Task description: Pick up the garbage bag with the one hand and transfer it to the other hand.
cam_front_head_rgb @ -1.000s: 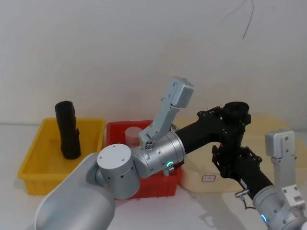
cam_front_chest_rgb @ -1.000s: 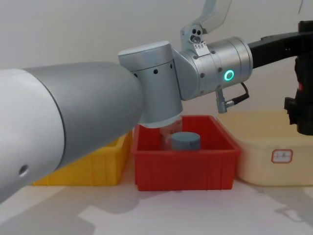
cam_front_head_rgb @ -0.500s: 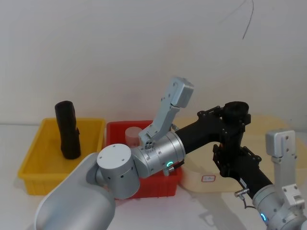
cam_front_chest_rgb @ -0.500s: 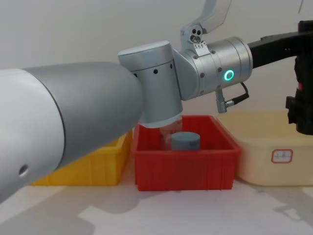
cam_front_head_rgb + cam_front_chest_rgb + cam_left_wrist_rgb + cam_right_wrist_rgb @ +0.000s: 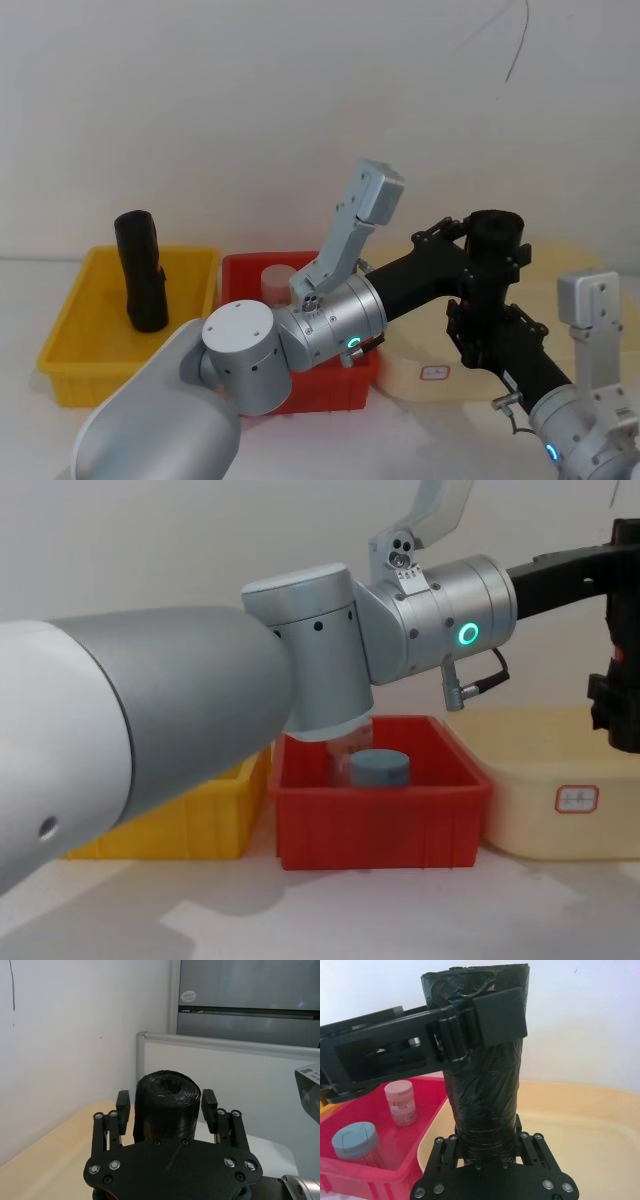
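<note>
The garbage bag (image 5: 495, 240), a matte black roll, stands upright in the air above the cream bin (image 5: 420, 350). My left gripper (image 5: 478, 250) reaches across from the left and is opening around its upper part; in the left wrist view the garbage bag (image 5: 167, 1105) sits loose between the fingers (image 5: 123, 1106). My right gripper (image 5: 485, 325) is just below, and its fingers (image 5: 451, 1144) press both sides of the garbage bag's (image 5: 485, 1090) lower end. The left gripper's pad (image 5: 500, 1012) is beside the roll higher up.
A second black roll (image 5: 140, 270) leans in the yellow bin (image 5: 70, 350) on the left. The red bin (image 5: 380, 815) in the middle holds a blue-lidded jar (image 5: 380, 768) and a pink-lidded jar (image 5: 401, 1102). My thick left arm (image 5: 150, 750) spans the chest view.
The right arm and the lower end of the roll have shifted slightly to the right. The left arm has hardly moved.
</note>
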